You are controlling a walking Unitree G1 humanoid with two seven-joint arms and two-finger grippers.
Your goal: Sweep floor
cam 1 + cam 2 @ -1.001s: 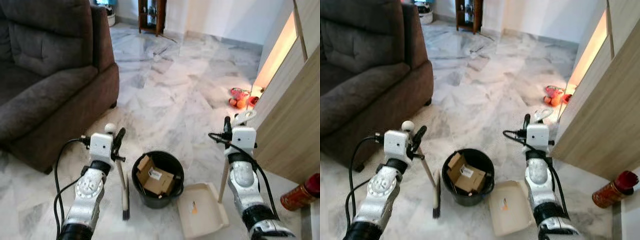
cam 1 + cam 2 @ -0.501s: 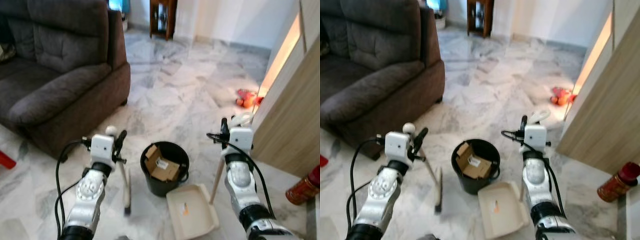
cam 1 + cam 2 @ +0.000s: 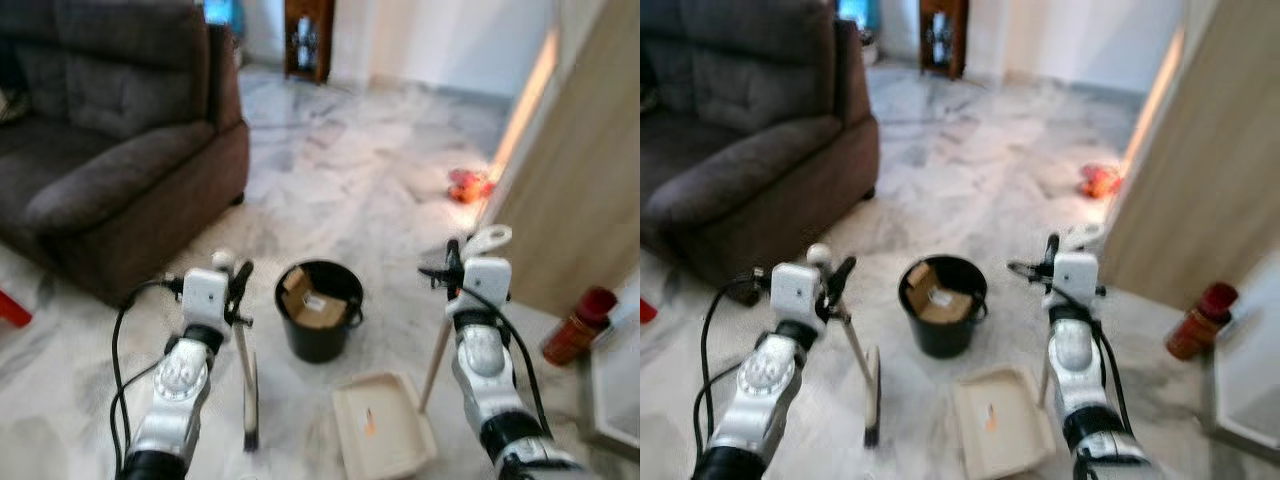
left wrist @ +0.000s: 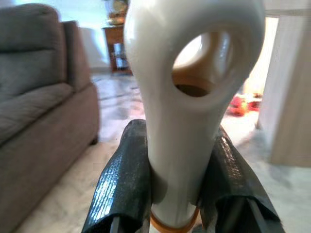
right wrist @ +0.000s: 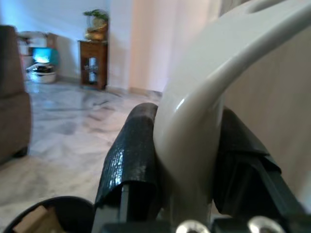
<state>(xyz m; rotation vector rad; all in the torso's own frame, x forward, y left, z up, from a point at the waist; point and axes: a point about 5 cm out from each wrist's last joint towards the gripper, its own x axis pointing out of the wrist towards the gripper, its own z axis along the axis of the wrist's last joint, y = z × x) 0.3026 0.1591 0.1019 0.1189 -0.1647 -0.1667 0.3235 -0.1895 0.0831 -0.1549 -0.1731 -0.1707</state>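
A: Broom [image 3: 246, 385] hangs below your left claw [image 3: 238, 285], clenched at its handle top; light, stiff.

B: Dustpan [image 3: 385, 435] sits below your right claw [image 3: 456, 262], which grips its handle.

the sofa [image 3: 90, 150] runs off the frame's left edge.

Legible text: none in any view.
Cardboard box [image 3: 314, 304] in the black bucket [image 3: 318, 338]: carries a white label; its print is too small and blurred to read.
Dustpan [image 3: 382, 438]: small orange mark on the inner surface; no characters can be made out.
Red canister [image 3: 572, 327]: no readable brand or lettering.
Broom handle [image 4: 187, 104]: plain, no markings.
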